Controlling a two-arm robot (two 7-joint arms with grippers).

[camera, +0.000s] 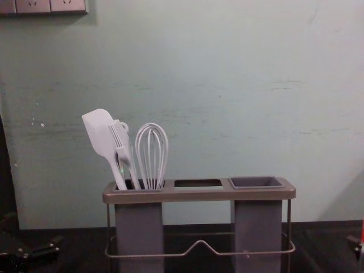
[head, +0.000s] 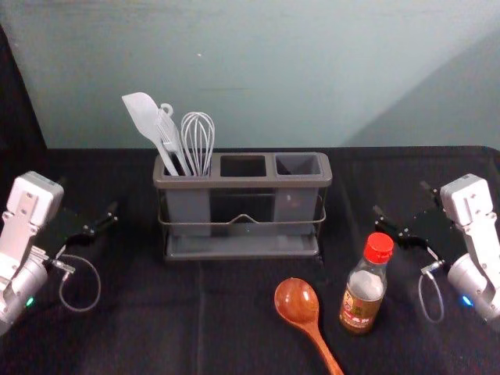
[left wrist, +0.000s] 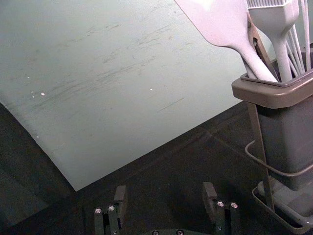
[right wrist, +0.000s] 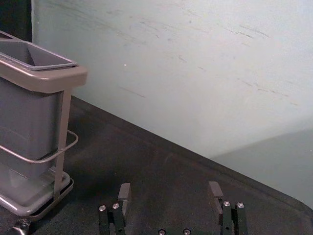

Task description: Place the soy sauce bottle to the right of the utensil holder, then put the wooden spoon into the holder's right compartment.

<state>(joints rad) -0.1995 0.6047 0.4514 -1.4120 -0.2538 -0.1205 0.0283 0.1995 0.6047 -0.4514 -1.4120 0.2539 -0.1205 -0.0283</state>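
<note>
The left gripper (head: pixel 89 197) hangs left of the utensil holder (head: pixel 242 182), the right gripper (head: pixel 401 198) off to its right, both with fingers spread and released. The soy sauce bottle (head: pixel 363 293) stands forward of the holder's right end, the wooden spoon (head: pixel 297 303) lying just left of it.

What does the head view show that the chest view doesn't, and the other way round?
Head view: the wooden spoon, bowl toward the holder; the soy sauce bottle's label; and the holder's bottom tray.

Chest view: a socket panel high on the wall, at the left.

Both: the utensil holder, its left compartment holding a spatula and whisk, plus the left gripper and right gripper, one on each side. The chest view's right edge also catches a red sliver, probably the bottle's cap.
</note>
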